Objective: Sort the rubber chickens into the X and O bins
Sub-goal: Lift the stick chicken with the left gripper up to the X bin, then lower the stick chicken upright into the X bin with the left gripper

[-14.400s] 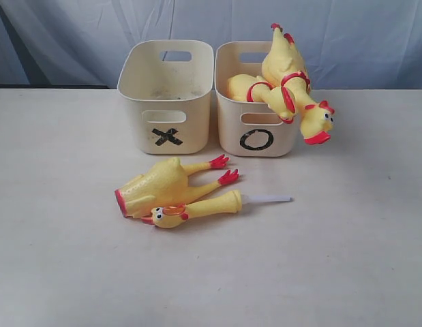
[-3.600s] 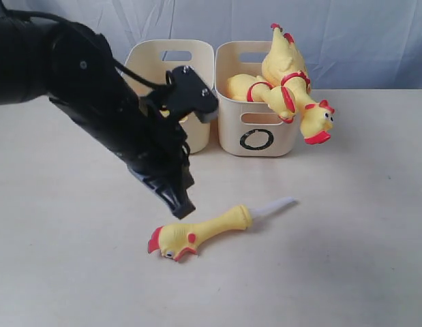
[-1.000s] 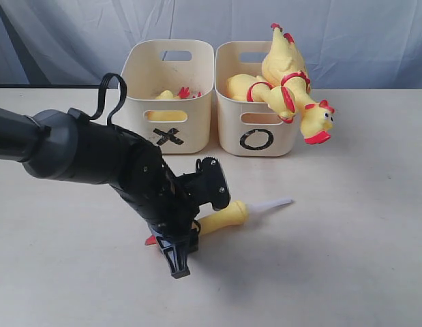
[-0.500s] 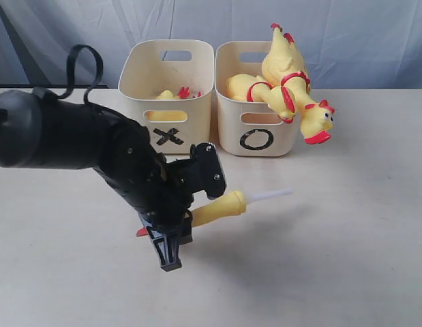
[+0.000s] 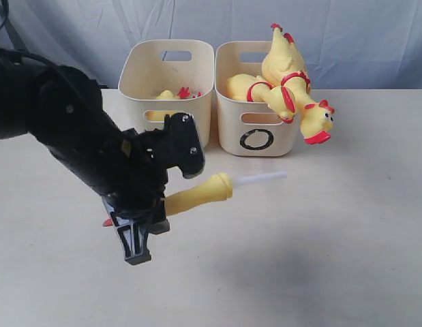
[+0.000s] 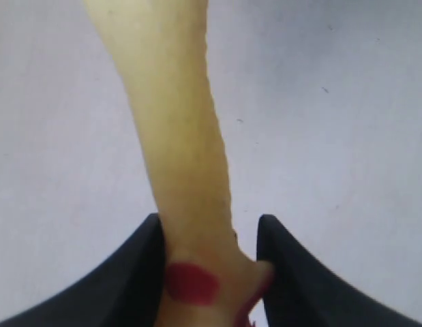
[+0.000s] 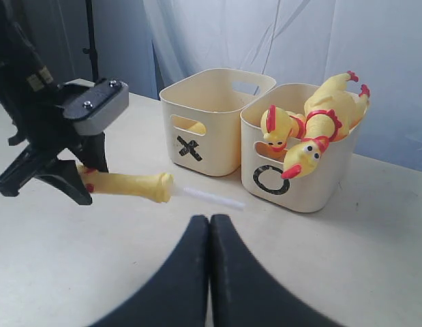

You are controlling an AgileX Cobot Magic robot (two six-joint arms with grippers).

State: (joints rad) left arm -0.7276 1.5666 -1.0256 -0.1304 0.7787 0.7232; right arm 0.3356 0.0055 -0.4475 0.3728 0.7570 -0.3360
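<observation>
My left gripper (image 5: 134, 240) is shut on the head of the yellow head-neck piece (image 5: 197, 194) and holds it above the table. Its white tube (image 5: 262, 178) points toward the O bin (image 5: 231, 129). In the left wrist view the black fingers (image 6: 139, 272) press the red-spotted head, and the neck (image 6: 176, 136) runs away from them. Two whole rubber chickens (image 5: 282, 65) lie in the O bin, one head (image 5: 316, 122) hanging over its rim. A yellow body with red feet (image 5: 173, 95) lies in the X bin (image 5: 137, 71). My right gripper (image 7: 209, 219) is shut and empty, high over the table.
The bins stand side by side at the back of the cream table (image 5: 333, 238), before a pale blue curtain (image 5: 367, 41). My left arm (image 5: 67, 129) covers the X bin's front in the exterior view; the right wrist view shows its X mark (image 7: 189, 146).
My left gripper has lifted the head-neck piece off the table and carried it up and to the left. The right gripper has stayed shut.
</observation>
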